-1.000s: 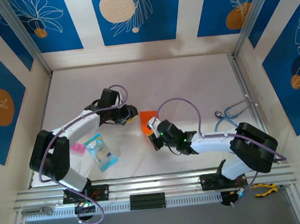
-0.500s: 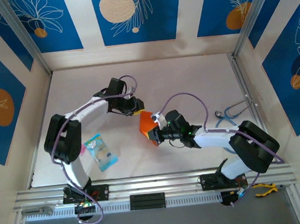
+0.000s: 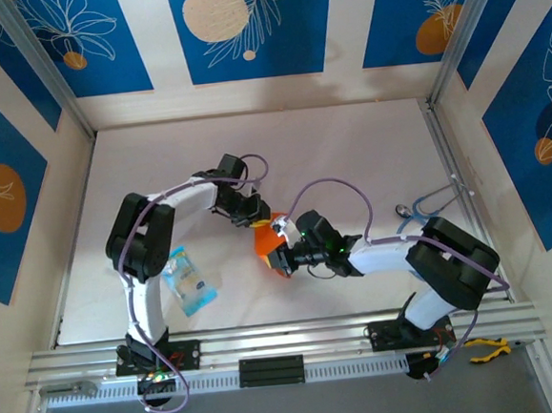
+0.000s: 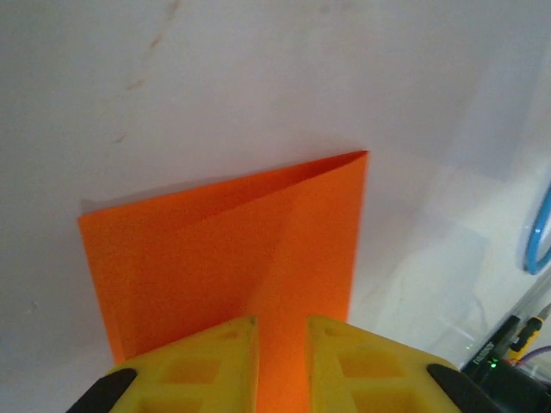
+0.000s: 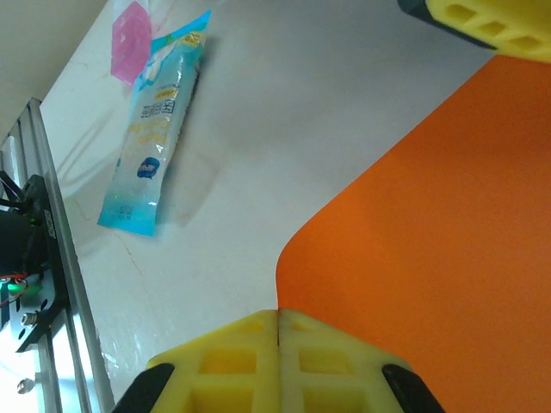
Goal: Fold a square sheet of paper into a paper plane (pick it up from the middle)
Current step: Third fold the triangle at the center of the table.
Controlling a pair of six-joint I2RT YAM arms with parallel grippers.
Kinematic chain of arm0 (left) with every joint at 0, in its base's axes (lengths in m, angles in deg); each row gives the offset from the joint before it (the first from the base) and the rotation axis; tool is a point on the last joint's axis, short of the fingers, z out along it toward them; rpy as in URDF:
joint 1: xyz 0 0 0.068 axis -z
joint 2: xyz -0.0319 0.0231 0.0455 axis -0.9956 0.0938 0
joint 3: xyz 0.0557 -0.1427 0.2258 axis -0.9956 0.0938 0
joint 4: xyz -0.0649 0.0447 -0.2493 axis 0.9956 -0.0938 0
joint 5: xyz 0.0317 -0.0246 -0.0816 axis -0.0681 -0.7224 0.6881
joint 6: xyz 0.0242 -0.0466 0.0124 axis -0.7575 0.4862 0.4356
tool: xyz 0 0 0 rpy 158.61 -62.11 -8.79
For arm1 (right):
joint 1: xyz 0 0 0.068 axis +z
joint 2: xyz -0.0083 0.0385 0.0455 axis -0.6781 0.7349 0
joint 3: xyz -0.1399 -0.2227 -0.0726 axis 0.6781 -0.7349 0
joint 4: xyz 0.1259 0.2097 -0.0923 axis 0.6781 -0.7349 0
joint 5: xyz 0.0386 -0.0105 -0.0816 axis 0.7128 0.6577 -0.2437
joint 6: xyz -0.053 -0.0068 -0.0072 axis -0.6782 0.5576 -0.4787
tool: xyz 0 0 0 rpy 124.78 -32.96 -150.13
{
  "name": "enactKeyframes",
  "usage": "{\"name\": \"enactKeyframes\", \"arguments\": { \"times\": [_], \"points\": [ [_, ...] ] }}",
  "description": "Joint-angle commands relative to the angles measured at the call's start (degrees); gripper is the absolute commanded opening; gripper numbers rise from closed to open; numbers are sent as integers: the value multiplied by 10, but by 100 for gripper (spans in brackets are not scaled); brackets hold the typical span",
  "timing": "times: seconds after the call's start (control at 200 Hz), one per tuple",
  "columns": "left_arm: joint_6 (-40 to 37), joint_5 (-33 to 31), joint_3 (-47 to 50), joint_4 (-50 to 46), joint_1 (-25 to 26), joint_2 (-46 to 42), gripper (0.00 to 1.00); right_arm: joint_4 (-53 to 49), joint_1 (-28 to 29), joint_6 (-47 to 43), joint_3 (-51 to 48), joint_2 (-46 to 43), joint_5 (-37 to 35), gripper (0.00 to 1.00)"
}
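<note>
Left arm's edged just a little across since a second ago, and my left pincer [image 3: 258, 217] now sits at the sheet [image 3: 266, 240], just opposite my right pincer [image 3: 280, 256]. The right one's squeezed together on the sheet's edge. The left one's fingers are a sliver apart, with orange paper running up between them. I reckon the trick is to hold the right tight and close the left squarely, no tugging. The left wrist view shows a diagonal fold; the right wrist view shows a packet [image 5: 159, 146] on the worktop, well clear of that pincer.
</note>
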Motion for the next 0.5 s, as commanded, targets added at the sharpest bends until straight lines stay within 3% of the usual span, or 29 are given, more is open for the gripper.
{"name": "enactKeyframes", "arguments": {
  "times": [0.0, 0.495],
  "points": [
    [-22, -16, 2, -18, 5, 19, 21, 11, 0, -4, 11, 12, 7, 1],
    [-32, -47, 18, -26, 7, 33, 20, -70, -31, -47, 17, 7, -64, 1]
  ]
}}
